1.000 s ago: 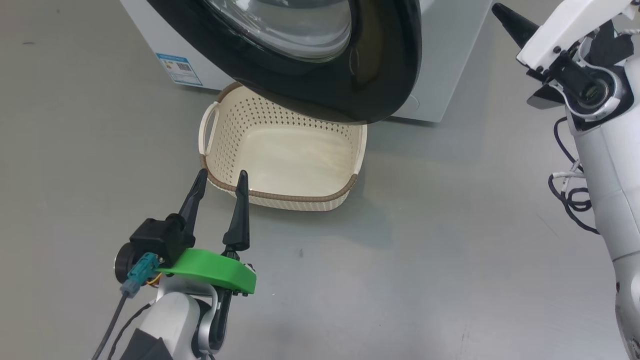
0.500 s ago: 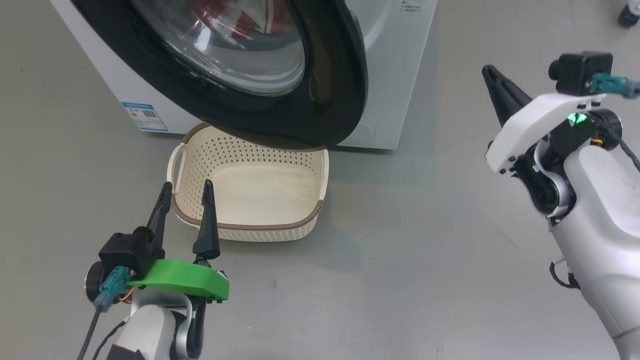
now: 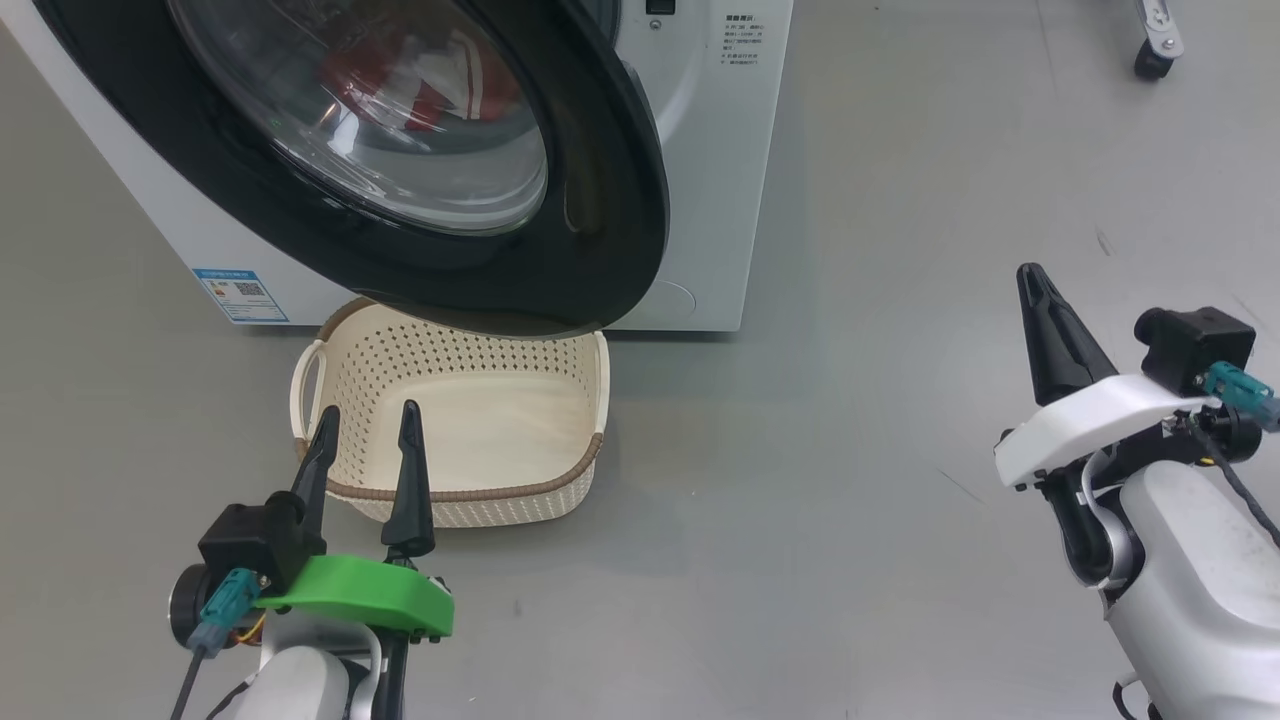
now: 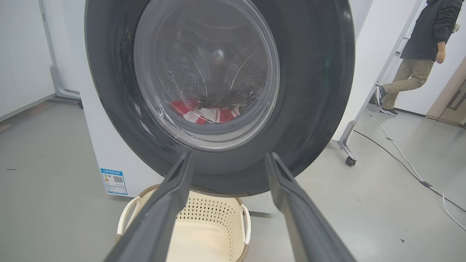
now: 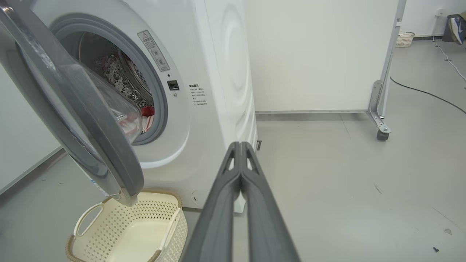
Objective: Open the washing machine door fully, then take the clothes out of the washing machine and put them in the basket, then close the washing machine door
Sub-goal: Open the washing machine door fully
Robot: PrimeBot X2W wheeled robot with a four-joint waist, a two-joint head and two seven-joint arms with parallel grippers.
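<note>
The white washing machine [image 3: 700, 150] stands ahead with its black washing machine door [image 3: 600, 220] swung partly open. Red and white clothes [image 4: 204, 112] lie in the drum, seen through the door glass, and also past the door's edge as clothes [image 5: 147, 111]. The cream basket [image 3: 330, 350] sits on the floor under the door. My left gripper [image 3: 366, 415] is open at the basket's near rim, pointing at the door [image 4: 309, 91]. My right gripper [image 3: 1030, 275] is shut and empty, well right of the machine, with its fingertips [image 5: 239, 143] pressed together.
A person [image 4: 418, 47] walks at the far right behind a white partition on a castor [image 5: 380, 134]. A cable [image 4: 400, 160] runs across the grey floor there. A small basket [image 5: 404, 38] stands far off.
The head camera has tilted up, so the machine, door and basket sit lower in the picture. My right gripper has drawn back from the door, lower and nearer me. The left gripper stays open.
</note>
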